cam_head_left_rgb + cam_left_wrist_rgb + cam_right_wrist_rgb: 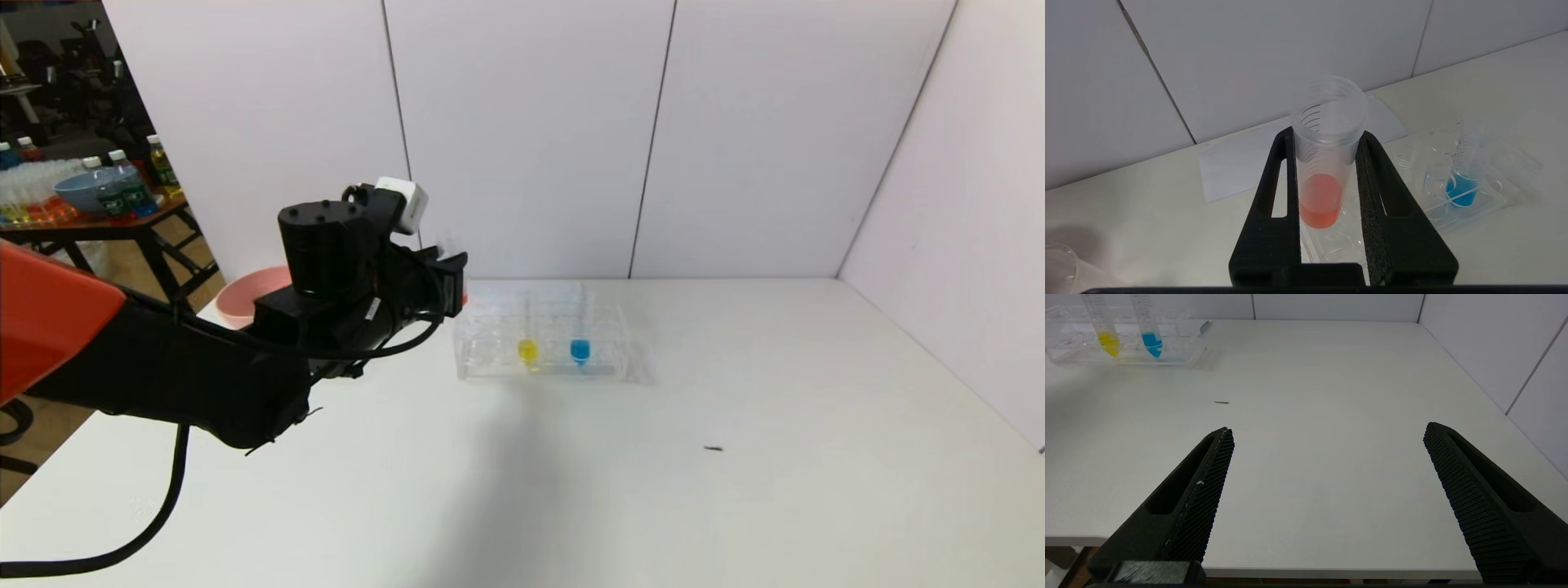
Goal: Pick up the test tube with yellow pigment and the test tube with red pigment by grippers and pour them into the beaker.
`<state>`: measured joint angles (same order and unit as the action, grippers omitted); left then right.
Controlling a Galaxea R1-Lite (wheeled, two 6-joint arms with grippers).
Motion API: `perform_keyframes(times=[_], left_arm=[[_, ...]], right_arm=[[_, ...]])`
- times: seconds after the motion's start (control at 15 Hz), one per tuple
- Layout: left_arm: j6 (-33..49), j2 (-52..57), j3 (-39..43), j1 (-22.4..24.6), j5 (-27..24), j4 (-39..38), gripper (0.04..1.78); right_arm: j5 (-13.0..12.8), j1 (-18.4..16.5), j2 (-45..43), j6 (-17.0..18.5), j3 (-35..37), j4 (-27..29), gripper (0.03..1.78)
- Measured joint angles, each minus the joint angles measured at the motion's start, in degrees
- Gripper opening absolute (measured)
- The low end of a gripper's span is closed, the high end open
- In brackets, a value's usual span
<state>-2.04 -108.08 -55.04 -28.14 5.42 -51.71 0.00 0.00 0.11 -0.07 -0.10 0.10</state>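
Left gripper [1327,192]: mine, raised above the table's far left area, just left of the rack; jaws clenched on the test tube with red pigment [1325,163], one pad on each side of the tube wall.
Red tube: upright in my grasp, mouth up, red-orange liquid sitting at its lower end, clear of the rack.
Right gripper [1327,477]: parked low over the table's [1331,416] near edge, jaws released and spread wide, holding nothing.
Test tube with yellow pigment [528,349]: standing in the clear tube rack [543,343] near the table's far edge, beside the blue-liquid tube [580,349].
Beaker [1059,265]: only a clear rim at the margin of my left wrist view, near the table's far left corner; I judge that is it, not certain.
Pink bowl [249,298]: at the far left edge, partly behind my arm.
Step in hand: red tube lifted, carry toward the beaker.
Next move: bring the mouth over the beaker rim, then tilt slowly so nothing spills.
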Motion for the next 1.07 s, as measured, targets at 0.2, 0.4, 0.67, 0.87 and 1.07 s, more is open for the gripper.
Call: perform_keyframes(times=[0.2, 0.4, 0.67, 0.87, 1.07], left_arm=[[-0.16, 2.29, 0.13, 0.17, 0.06, 1.30, 0.44], [-0.16, 4.22, 0.13, 0.50, 0.17, 2.68, 0.44], [-0.22, 6.16, 0.22, 1.33, 0.24, 4.50, 0.44], [-0.20, 7.59, 0.22, 2.34, 0.24, 5.91, 0.44], [-0.28, 8.85, 0.24, 3.39, 0.24, 6.60, 0.44]], right_arm=[[0.00, 0.00, 0.00, 0.00, 0.00, 0.00, 1.70], [0.00, 0.00, 0.00, 0.00, 0.00, 0.00, 1.70], [0.00, 0.00, 0.00, 0.00, 0.00, 0.00, 1.70], [0.00, 0.00, 0.00, 0.00, 0.00, 0.00, 1.70], [0.00, 0.00, 0.00, 0.00, 0.00, 0.00, 1.70]])
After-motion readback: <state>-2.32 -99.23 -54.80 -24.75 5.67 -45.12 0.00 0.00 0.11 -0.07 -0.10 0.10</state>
